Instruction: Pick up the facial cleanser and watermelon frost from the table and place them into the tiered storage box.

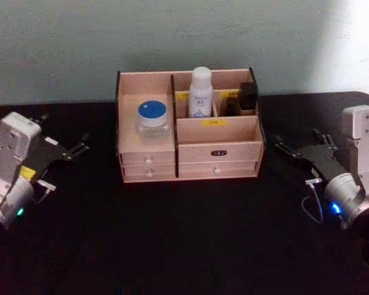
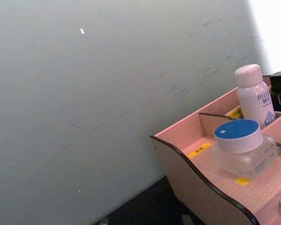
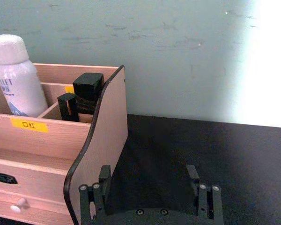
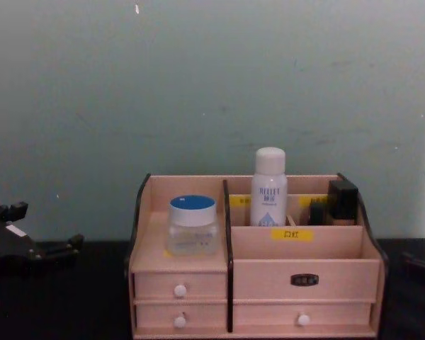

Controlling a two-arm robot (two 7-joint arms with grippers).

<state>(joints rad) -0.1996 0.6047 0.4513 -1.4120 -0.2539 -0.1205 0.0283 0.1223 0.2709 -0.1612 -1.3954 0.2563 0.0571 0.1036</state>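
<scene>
A: While the box [image 1: 190, 132] is sitting at the back of the black table [image 1: 184, 239] against the grey-green wall [image 1: 61, 49], what else is lying around it?

B: A black object [image 1: 248, 97] is standing in the rear right compartment, with a smaller dark piece [image 1: 232, 106] just beside it. Yellow labels are showing on the dividers, and white knobs on the drawers below.

A: And the task's two things?

B: The cleanser [image 1: 200, 92] is standing upright in the rear middle compartment, just left of the dark pieces. The jar [image 1: 152, 118] is sitting upright on the left shelf, above the left drawers, its blue lid facing up.

A: Is anything blocking them?

B: Nothing is covering either one; only the box's dividers are standing between them.

A: What are the grippers doing?

B: The left gripper [image 1: 80, 147] is hanging over the table well left of the box, its fingers spread wide and holding nothing. The right gripper [image 1: 283, 149] is hanging to the right of the box, near its dark side edge. In the right wrist view its fingers [image 3: 96, 194] are standing wide apart, touching nothing.
</scene>
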